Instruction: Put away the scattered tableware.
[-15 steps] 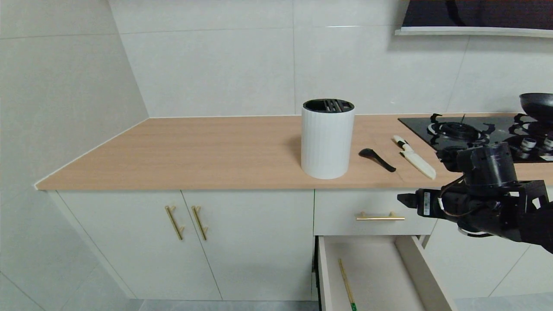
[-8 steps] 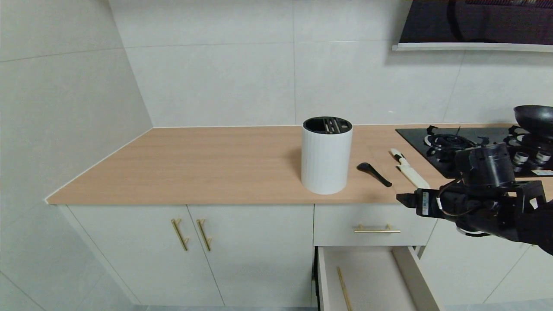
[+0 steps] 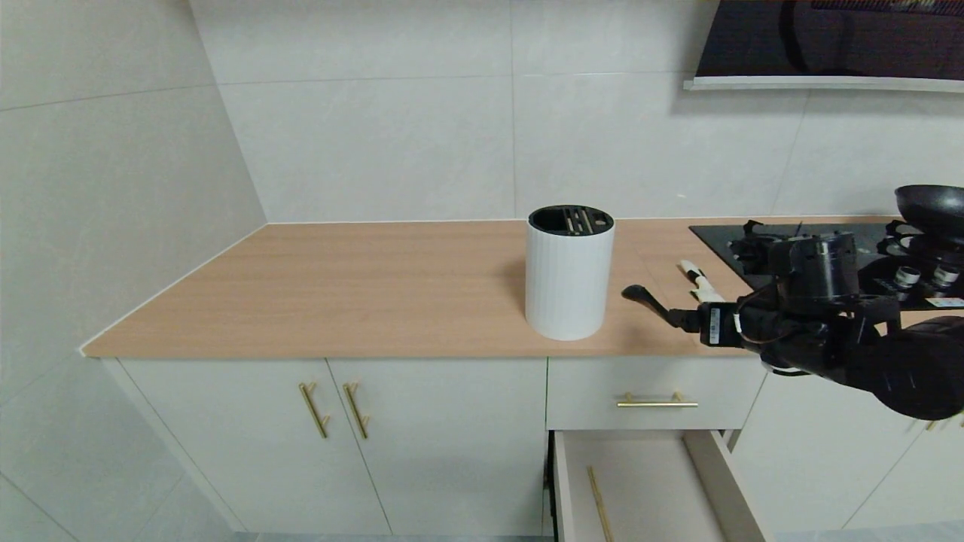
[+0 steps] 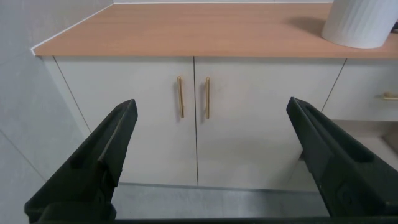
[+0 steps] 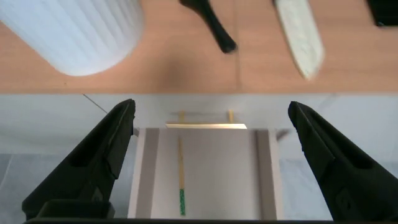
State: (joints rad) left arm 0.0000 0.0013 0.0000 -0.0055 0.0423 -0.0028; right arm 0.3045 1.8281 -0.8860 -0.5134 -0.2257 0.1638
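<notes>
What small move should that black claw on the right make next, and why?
Probably ease the right claw forward and down until its open jaws straddle the handle of the black spoon. The spoon lies loose on the counter just beyond the claw, nearer than the knife.

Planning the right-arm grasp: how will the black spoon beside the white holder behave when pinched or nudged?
The black spoon looks rigid and light: thin, one piece, probably plastic. It lies low on the countertop, so a pinch has little height to catch and may scrape the wood. Its rounded bowl end could let it rock or pivot if pushed off-centre.
</notes>
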